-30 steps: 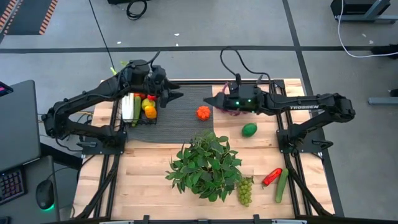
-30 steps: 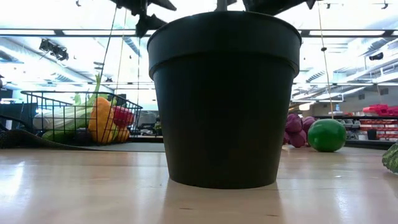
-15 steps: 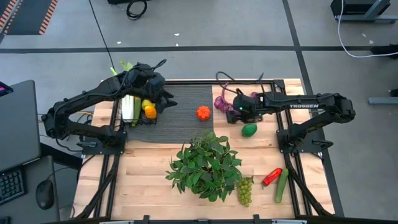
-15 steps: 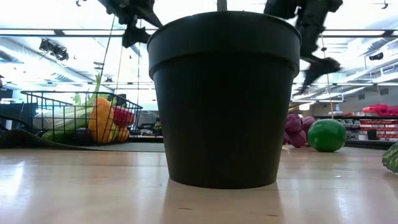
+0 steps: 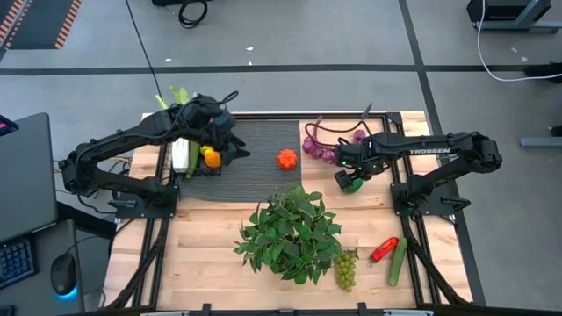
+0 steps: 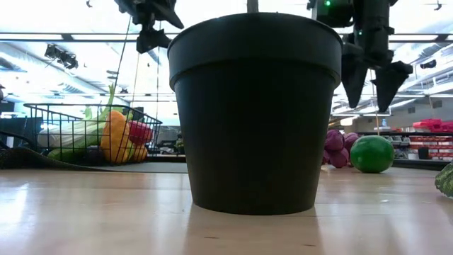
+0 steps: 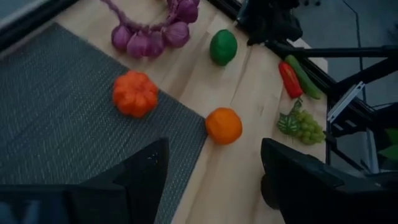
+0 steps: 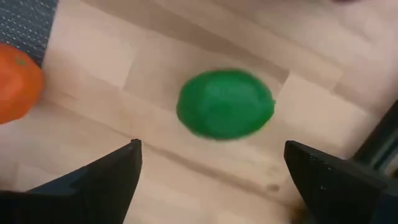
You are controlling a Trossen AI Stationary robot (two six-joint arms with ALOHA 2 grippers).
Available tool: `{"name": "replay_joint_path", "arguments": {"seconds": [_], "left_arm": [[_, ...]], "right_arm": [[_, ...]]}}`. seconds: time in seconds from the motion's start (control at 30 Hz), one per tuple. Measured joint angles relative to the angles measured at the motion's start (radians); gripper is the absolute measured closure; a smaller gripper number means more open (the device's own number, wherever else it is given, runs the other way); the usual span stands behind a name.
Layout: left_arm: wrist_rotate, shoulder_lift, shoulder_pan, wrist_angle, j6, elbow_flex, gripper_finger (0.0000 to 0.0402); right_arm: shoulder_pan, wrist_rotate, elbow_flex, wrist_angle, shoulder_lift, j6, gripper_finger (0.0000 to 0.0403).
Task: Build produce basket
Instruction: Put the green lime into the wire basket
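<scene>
Now our right tool (image 8: pixel 211 174) hovered spread wide over the lime (image 8: pixel 225 104); we judged it should descend centered, then clench gently.

Produce partly gathered in the basket, the rest loose on the table.
The black wire basket (image 5: pixel 195 156) sits near the table's far left corner, holding celery, peppers; lime (image 5: pixel 351 183) and purple bulb string (image 5: pixel 327 145) lie far right; grapes (image 5: pixel 347 269), cucumber (image 5: pixel 399 261) near right.

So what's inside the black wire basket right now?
The basket holds a yellow-orange pepper, a red pepper, and pale celery with leafy tops sticking above the rim. The left tool hovers over it, covering part from above; anything underneath stays hidden.
</scene>
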Motion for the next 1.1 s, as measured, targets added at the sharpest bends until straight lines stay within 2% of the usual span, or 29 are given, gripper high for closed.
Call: {"name": "replay_joint_path", "arguments": {"seconds": [0.33,1.1], "left_arm": [[-0.014,0.000,0.002,-0.045,-0.017,0.000,0.0143],[-0.028,0.000,0.001,-0.059,-0.065,0.000,0.0143]], "right_arm": [[-0.010,-0.018,-0.139,0.113,0.000,-0.103,0.0004],[-0.073,-0.010,-0.296,0.337,-0.003,-0.108,0.0006]]}}
